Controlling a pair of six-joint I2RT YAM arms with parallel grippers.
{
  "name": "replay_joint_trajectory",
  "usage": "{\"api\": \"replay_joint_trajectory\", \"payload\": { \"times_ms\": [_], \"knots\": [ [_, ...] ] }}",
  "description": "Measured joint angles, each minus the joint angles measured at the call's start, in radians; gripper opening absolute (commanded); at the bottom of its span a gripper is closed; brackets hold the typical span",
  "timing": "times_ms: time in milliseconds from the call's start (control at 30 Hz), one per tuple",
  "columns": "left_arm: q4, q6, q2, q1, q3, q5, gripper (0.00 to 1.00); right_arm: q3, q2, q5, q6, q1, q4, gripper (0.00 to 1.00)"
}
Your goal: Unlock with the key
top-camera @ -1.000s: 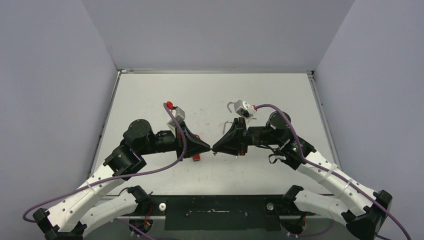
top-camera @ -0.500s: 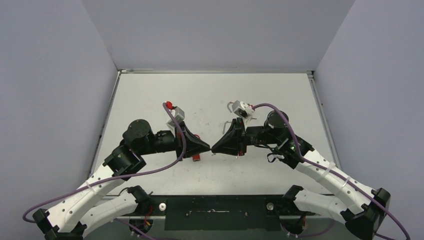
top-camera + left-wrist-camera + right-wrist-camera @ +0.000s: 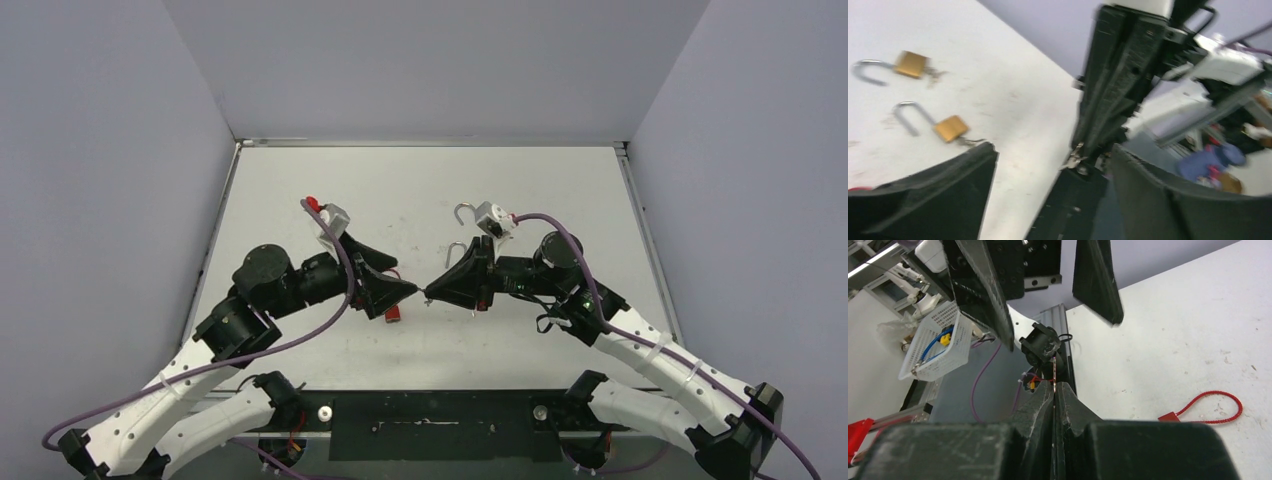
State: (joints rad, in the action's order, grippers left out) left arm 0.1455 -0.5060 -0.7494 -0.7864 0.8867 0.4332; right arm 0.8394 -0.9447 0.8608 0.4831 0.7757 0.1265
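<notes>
No maker's mark or lettering can be read on anything; the padlock faces are too blurred in the left wrist view to tell.

Both arms are bent at the elbow with their forearms reaching inward, so the two end effectors meet nose to nose over the near middle of the table [image 3: 400,190]. The left end effector [image 3: 405,292] has its fingers spread well apart; the right wrist view shows them as two black blades with a clear gap between. The right end effector [image 3: 431,290] has its fingers pressed together on the key [image 3: 1054,374], a thin brassy strip that juts from the tips. The key's end sits in the gap between the left fingers, touching neither.

Two brass padlocks lie on the table beyond the right end effector, apart from each other and from the key. The first padlock [image 3: 910,64] and the second padlock [image 3: 950,128] each show one shackle leg standing free of the body, with something small and metallic at the base, too blurred to name. In the top view only their shackles show, the bodies hidden by the right wrist.

A red cable seal [image 3: 1170,416] lies on the table just beside the left end effector. Off the table's edge, a white basket [image 3: 933,355] holds blue and yellow items.
</notes>
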Motion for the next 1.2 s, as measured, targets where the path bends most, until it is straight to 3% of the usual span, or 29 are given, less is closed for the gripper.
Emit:
{"api": "replay_joint_trajectory", "payload": {
  "times_ms": [67,267,467,633,900,1200],
  "knots": [
    [0.053,-0.012,0.025,0.000,0.014,-0.119,0.97,-0.021,0.017,-0.037,0.004,0.000,0.003,0.00],
    [0.216,-0.024,0.108,0.000,0.082,-0.504,0.97,-0.066,0.050,-0.114,0.022,0.000,0.016,0.00],
    [0.310,-0.071,0.074,0.001,0.082,-0.708,0.97,-0.098,0.059,-0.198,0.045,0.000,0.018,0.00],
    [0.322,-0.143,-0.020,0.001,-0.023,-0.767,0.90,-0.144,0.076,-0.293,0.069,0.000,0.011,0.00],
    [0.280,-0.290,-0.242,0.000,-0.206,-0.721,0.82,-0.257,0.083,-0.387,0.109,0.000,-0.009,0.00],
    [0.176,-0.392,-0.460,-0.035,-0.237,-0.723,0.80,-0.390,0.108,-0.453,0.159,0.000,-0.015,0.00]
  ]
}}
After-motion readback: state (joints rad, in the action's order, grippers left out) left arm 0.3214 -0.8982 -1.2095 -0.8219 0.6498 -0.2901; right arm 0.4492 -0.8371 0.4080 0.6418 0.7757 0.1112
